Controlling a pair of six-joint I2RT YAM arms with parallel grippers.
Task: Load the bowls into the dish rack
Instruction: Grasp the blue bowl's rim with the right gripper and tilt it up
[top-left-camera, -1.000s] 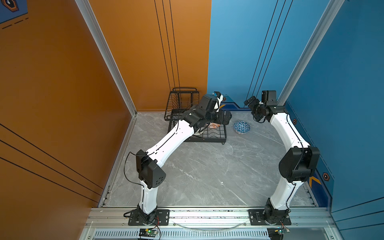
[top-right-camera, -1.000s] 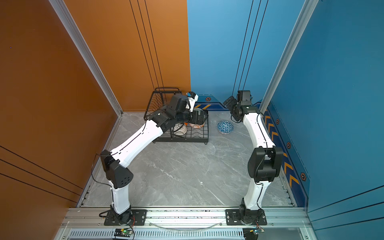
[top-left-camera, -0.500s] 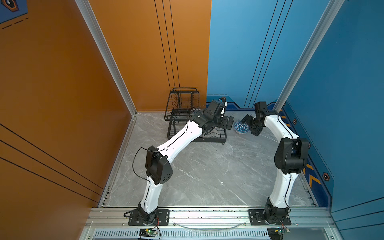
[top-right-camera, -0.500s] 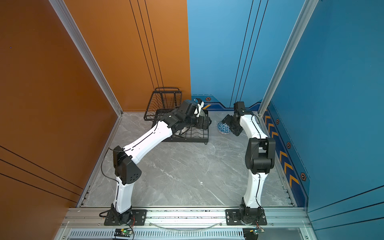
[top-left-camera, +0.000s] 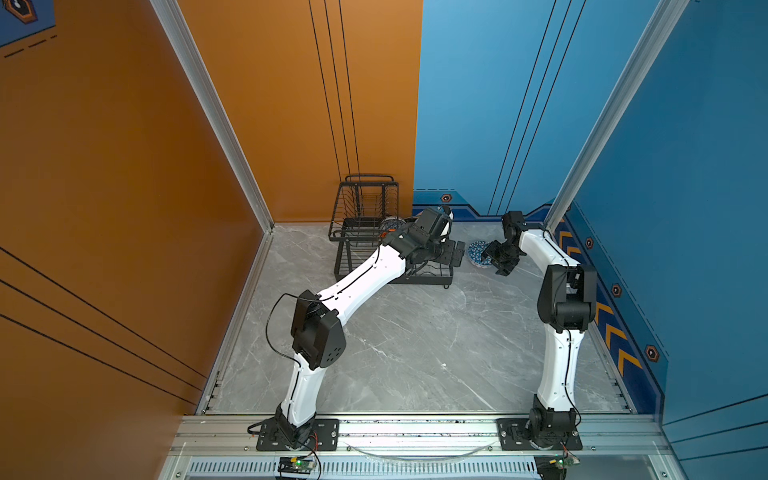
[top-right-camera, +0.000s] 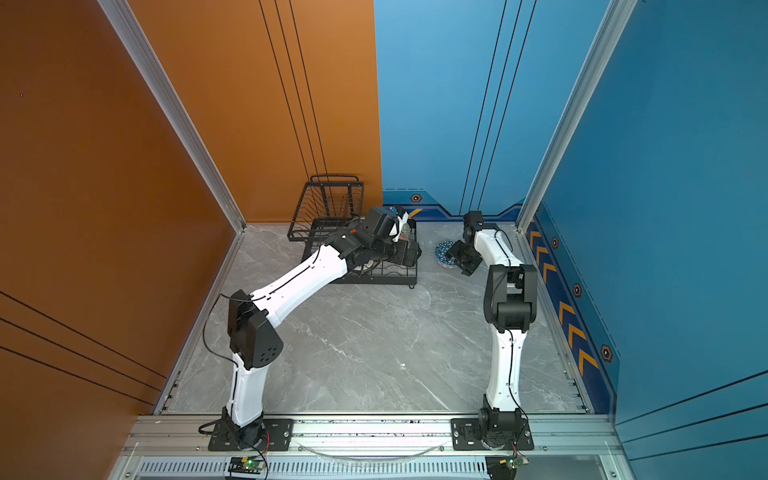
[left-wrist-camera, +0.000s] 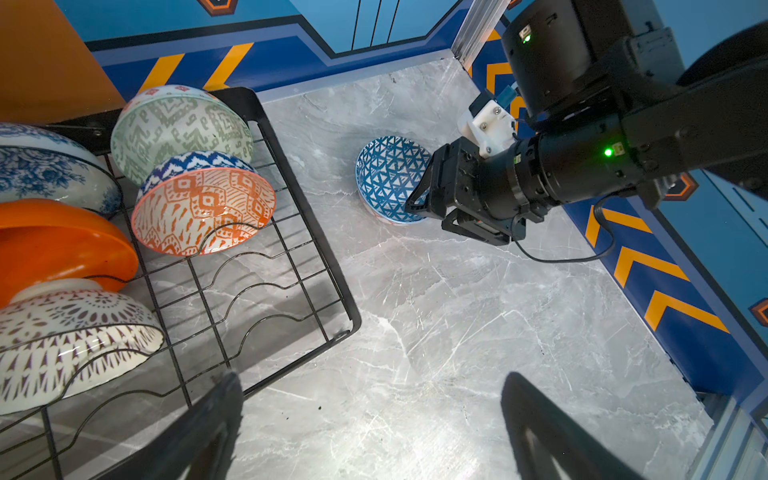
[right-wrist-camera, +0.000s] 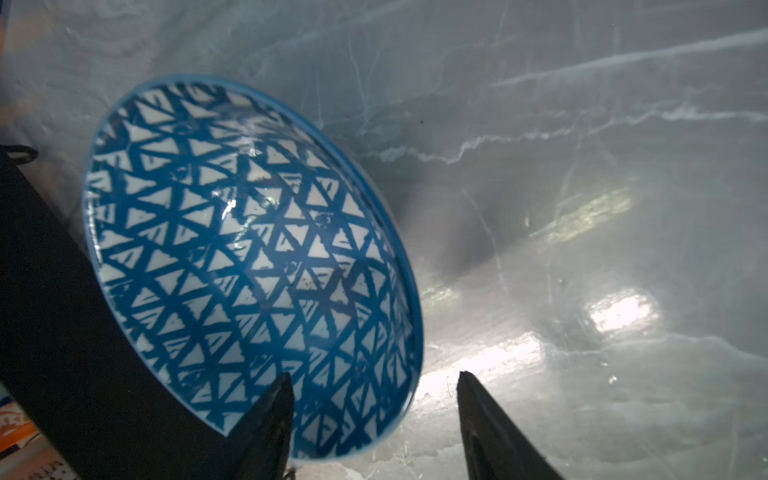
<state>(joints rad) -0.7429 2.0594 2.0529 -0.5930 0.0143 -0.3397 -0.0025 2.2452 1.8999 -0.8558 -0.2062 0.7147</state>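
Three racked bowls (left-wrist-camera: 50, 245) are cropped in the left wrist view; left fingers (left-wrist-camera: 208, 428) gape empty; right fingers (right-wrist-camera: 270, 428) straddle the triangle bowl (right-wrist-camera: 232, 249)'s rim, unclamped.

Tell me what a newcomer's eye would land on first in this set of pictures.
The blue-white triangle bowl sits alone on the marble table beside the dish rack, the right hand straddling its rim with one finger inside. In the rack's lower tray five bowls lean in the wire slots, the plain orange bowl brightest. The left hand hangs open by the rack's edge.
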